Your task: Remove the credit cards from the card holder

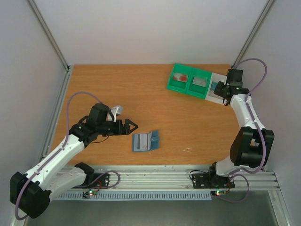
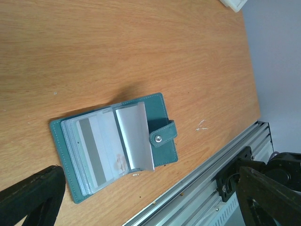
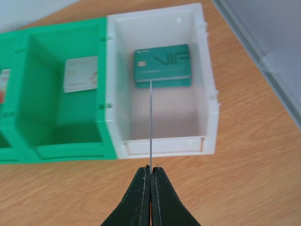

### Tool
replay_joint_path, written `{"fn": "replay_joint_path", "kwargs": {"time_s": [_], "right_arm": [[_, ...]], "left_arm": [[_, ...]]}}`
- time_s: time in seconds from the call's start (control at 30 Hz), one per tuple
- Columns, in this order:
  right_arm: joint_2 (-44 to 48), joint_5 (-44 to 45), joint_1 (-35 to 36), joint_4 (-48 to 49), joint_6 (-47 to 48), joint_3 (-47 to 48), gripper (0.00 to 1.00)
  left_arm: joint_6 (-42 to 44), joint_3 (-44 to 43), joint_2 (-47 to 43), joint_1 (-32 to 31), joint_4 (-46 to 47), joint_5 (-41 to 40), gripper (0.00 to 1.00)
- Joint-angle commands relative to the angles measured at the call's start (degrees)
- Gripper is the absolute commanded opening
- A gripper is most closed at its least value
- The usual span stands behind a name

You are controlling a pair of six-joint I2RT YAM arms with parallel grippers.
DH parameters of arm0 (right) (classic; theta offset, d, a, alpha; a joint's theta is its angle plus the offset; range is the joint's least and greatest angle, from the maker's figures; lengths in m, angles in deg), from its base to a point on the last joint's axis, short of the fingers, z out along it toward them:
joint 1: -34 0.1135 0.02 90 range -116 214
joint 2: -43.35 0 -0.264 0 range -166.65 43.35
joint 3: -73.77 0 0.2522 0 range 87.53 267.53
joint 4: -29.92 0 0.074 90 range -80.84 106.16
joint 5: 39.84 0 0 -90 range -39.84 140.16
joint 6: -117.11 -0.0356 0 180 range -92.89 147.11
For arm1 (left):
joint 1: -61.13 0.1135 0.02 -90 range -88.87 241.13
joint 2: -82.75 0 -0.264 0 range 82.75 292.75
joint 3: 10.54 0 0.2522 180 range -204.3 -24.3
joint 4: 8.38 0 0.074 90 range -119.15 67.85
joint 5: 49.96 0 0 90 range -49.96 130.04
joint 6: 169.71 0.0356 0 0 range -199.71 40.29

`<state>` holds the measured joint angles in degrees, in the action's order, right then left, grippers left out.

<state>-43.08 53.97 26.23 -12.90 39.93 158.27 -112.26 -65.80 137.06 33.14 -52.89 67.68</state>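
Left gripper [image 1: 134, 126], jaws spread, waits beside the opened card holder [image 1: 145, 141], ready to pull a card. Well beyond it, the right gripper [image 3: 151, 167] pinches a thin card [image 3: 150, 122] edge-on over the white tray [image 3: 210, 94].

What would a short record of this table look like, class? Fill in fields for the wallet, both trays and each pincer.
wallet: lying open on the table, clear sleeves fanned, a striped card still inside
left pincer: open, empty, beside the wallet, not touching it
right pincer: shut on a thin card seen edge-on, over the white tray
white tray: teal card inside
green tray: pale card in the compartment next to the white tray, reddish card in the other
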Motion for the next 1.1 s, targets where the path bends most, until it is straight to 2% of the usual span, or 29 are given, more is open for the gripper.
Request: {"fn": "replay_joint_path", "kwargs": {"time_s": [0.0,0.07,0.33,0.8,1.07], "right_arm": [[-3.7,-4.1,-4.9,0.7,2.5,2.5,0.01],[-5.4,-8.6,-6.8,1.5,2.1,3.2,0.01],[-14.0,-16.1,-7.8,1.6,4.2,10.7,0.01],[-29.4,-20.6,-7.8,-9.0,7.9,27.9,0.02],[-35.3,-20.6,-7.8,-9.6,8.9,33.4,0.02]], "left_arm": [[0.5,-0.8,1.3,-0.1,3.2,-0.2,0.99],[0.6,-1.0,1.7,-0.1,3.2,-0.4,0.99],[1.1,-1.0,2.4,-0.1,4.3,-1.7,0.99],[1.6,-2.1,5.2,-0.1,4.3,-3.4,0.99],[0.8,-3.2,7.1,-0.1,5.4,-2.2,0.99]]}}
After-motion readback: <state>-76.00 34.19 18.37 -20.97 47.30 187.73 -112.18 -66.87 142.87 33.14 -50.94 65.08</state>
